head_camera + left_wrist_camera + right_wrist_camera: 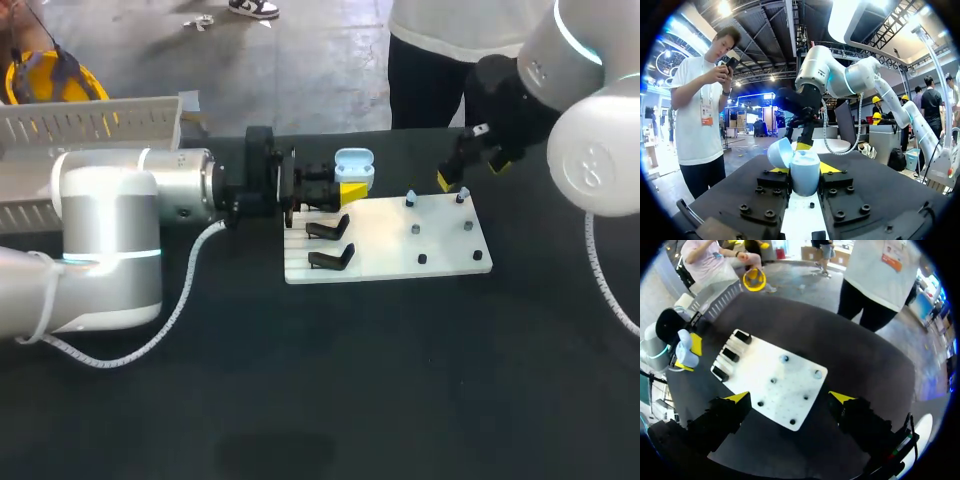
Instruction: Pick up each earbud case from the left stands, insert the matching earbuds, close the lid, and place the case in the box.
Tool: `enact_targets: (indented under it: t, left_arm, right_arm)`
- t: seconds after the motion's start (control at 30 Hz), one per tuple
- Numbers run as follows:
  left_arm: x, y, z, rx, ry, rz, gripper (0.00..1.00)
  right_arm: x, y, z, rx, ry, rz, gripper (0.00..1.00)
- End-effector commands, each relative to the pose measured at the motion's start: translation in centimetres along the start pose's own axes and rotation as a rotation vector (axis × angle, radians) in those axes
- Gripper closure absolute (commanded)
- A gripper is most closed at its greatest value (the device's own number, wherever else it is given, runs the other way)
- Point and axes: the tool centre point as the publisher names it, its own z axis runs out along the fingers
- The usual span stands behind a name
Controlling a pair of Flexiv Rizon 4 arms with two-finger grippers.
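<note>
Head view: black desk (300, 400), a white board (445, 245) lying flat past its middle. Along the board's left edge, black stands (328, 228), those in view bare. On its right part, small pegs (467, 226), the two rear ones topped with pale earbuds (410, 200), the others dark and too small to tell. Just behind the board's left rear corner, the left hand (350, 184), clamped on a light-blue earbud case (355, 160), lid tipped back, mouth turned up. Judged a presenting hold: level, still moving and close to the buds, ready for loading from above. Above the board's right rear corner, near the pale buds, the right hand (470, 172). At the desk's left rear, well apart from the case, a white slotted box (90, 120), likely the drop-off once the lid is shut.

Left wrist view: case body pinched from two sides between the yellow tips, upright, lid swung off to one side and clear of the mouth. Ahead, beyond the case, the right arm (840, 75), bent down over the board's far part.

Right wrist view: looking straight down on the peg field. Own fingers (736, 401) spread wide, nothing between them, no contact with board or buds. Opened, by the look of it, for taking a pale bud next. Beyond the row of stands, the case in the other hand's grip, mouth exposed toward this side.
</note>
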Motion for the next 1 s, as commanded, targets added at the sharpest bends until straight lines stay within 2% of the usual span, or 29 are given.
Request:
enact_targets:
  t: [0.03,0.5,0.63,1.0]
  left_arm:
    - [-0.8,-0.6,-0.4,-0.007,-0.009,0.01,1.0]
    - [-1.3,-1.2,-0.5,-0.033,-0.011,0.002,1.0]
    - [-1.4,-1.2,-0.3,-0.027,-0.012,0.002,1.0]
    - [-1.4,-1.2,-0.3,-0.027,-0.012,0.002,1.0]
  right_arm:
    - [0.1,-0.2,0.1,0.109,0.028,0.027,0.0]
    - [0.1,-0.2,0.1,0.109,0.028,0.027,0.0]
    - [-0.1,-0.8,0.8,0.121,0.028,0.031,0.0]
    - [-0.6,-2.0,3.1,0.166,0.103,-0.019,0.0]
